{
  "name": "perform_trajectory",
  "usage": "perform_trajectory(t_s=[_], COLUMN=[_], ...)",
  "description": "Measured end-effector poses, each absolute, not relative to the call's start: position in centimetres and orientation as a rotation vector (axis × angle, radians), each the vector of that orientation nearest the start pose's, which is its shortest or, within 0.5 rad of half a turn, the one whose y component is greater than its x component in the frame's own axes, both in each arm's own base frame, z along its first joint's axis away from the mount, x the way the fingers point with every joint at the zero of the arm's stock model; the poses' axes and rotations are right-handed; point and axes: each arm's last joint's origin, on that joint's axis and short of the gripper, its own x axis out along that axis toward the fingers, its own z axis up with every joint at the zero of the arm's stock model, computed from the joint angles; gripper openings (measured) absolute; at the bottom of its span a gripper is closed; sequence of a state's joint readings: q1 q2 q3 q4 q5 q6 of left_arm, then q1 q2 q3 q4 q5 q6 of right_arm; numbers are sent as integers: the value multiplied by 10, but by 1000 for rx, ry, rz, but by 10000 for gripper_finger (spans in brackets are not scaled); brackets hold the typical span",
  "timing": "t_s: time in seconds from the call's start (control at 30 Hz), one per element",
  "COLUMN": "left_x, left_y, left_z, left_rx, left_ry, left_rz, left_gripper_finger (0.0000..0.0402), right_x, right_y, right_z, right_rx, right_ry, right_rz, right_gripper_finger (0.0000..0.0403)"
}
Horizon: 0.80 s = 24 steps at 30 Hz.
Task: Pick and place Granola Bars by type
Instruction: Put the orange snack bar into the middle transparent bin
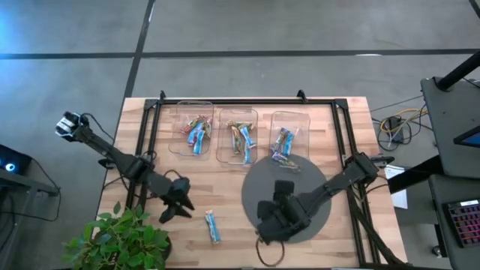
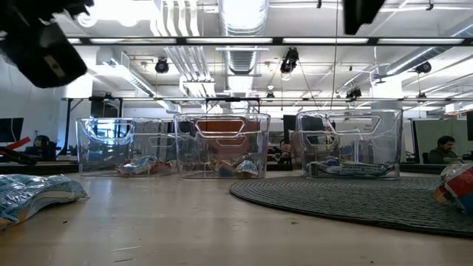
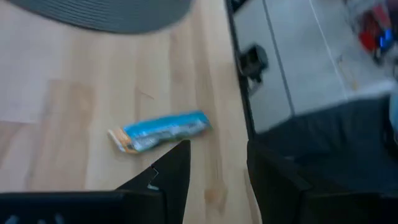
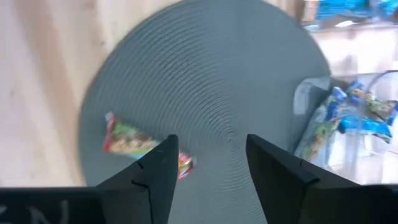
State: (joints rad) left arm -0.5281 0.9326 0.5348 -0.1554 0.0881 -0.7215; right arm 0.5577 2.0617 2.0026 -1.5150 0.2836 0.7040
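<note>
bins (image 2: 222,145): three clear, bars inside | mat (image 2: 355,201): gray, right | blue-wrapped bar (image 2: 33,195): left foreground

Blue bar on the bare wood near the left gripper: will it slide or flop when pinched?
The blue bar lies flat in a shiny wrapper, so it may skid on the wood. Its crimped ends look floppy, its middle likely stiffer. The open left gripper hovers beside it.
</note>
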Motion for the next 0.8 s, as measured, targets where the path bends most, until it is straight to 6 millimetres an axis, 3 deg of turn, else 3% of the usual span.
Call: perform_trajectory(t_s=[0.3,0.57,0.8], left_x=[151,163,181], left_y=[-131,-141,-138], left_z=[233,232,216], left_rx=[-225,-89,-30], left_ry=[627,606,657], left_rz=[-459,-500,-495], left_gripper_finger=[140,140,140], right_x=[316,304,305], right_y=[232,244,244], right_z=[282,274,275], right_rx=[-143,-188,-117], right_ry=[1405,1420,1403], right_rz=[-211,-191,-242], right_gripper_finger=[219,253,291])
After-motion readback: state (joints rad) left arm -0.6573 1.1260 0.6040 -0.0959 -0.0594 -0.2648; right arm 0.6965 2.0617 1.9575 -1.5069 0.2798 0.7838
